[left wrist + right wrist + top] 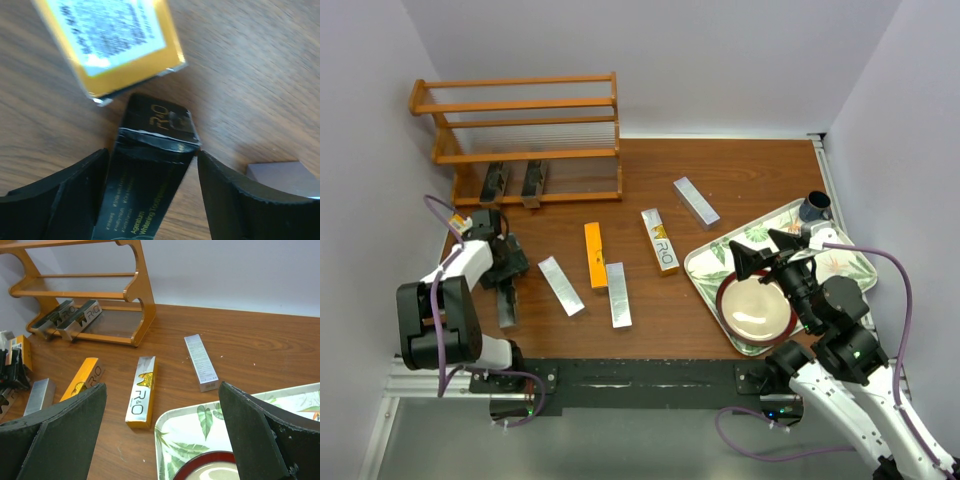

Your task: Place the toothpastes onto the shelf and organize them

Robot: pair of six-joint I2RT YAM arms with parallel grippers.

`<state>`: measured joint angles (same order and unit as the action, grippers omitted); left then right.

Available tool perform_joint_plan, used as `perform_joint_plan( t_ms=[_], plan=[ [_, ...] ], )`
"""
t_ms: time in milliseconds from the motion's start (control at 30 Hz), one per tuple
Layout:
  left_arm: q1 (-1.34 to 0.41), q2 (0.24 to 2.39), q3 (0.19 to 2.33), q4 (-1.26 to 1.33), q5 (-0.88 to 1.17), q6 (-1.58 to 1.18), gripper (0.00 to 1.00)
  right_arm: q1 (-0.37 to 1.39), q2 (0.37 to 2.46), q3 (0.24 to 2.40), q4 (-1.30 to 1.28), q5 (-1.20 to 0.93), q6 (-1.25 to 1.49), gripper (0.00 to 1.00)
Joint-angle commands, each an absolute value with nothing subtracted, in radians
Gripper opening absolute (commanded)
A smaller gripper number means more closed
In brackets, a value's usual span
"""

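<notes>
Glossy black carton [150, 185] (card, creased end) on matt wood-grain table [250, 65].

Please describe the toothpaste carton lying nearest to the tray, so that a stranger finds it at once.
Start at the leaf-patterned tray on the table's right. Almost touching its left corner lies a gold-and-white carton, angled. Its neighbour to the right, the silver-grey carton, is plain grey; this one carries gold.

Leaf-patterned tray [850, 262] at right of wooden table [750, 180], white with green fronds. Red-rimmed bowl [757, 308] with cream inside, sitting on tray's near-left part. Dark grey cup [815, 208] upright at tray's far corner. Pale walls [720, 60] behind.
</notes>
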<state>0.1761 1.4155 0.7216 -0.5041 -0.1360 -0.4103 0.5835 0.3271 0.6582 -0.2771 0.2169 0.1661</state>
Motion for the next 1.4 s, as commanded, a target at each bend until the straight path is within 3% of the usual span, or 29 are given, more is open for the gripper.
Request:
perform_joint_plan(
  t_ms=[0, 133, 367, 900, 967, 1200, 1367],
  plan=[
    [0.13, 1.384, 0.701, -0.495, -0.117, -0.437, 0.75, 0.589, 0.33, 0.684, -0.255, 0.212, 0.175, 0.99],
    [0.084, 1.353, 0.695, -0.488, -0.117, -0.468, 0.68, 0.589, 0.325, 0.684, -0.253, 0.212, 0.175, 0.99],
    [0.054, 1.384, 0.762, -0.463, -0.103, -0.476, 0.49, 0.589, 0.318, 0.683, -0.253, 0.212, 0.175, 0.99],
    [-0.075, 1.646, 0.989, -0.405, -0.14, -0.466, 0.41, 0.589, 0.331, 0.684, -0.253, 0.213, 0.175, 0.98],
    [-0.087, 1.66, 1.015, -0.397, -0.143, -0.462, 0.45, 0.588, 0.333, 0.684, -0.252, 0.212, 0.175, 0.99],
    [-0.107, 1.617, 1.02, -0.458, -0.204, -0.483, 0.87, 0.589, 0.341, 0.686, -0.258, 0.21, 0.172, 0.99],
    [-0.141, 1.42, 0.91, -0.517, -0.273, -0.52, 0.96, 0.589, 0.35, 0.686, -0.252, 0.199, 0.173, 0.99]
  ],
)
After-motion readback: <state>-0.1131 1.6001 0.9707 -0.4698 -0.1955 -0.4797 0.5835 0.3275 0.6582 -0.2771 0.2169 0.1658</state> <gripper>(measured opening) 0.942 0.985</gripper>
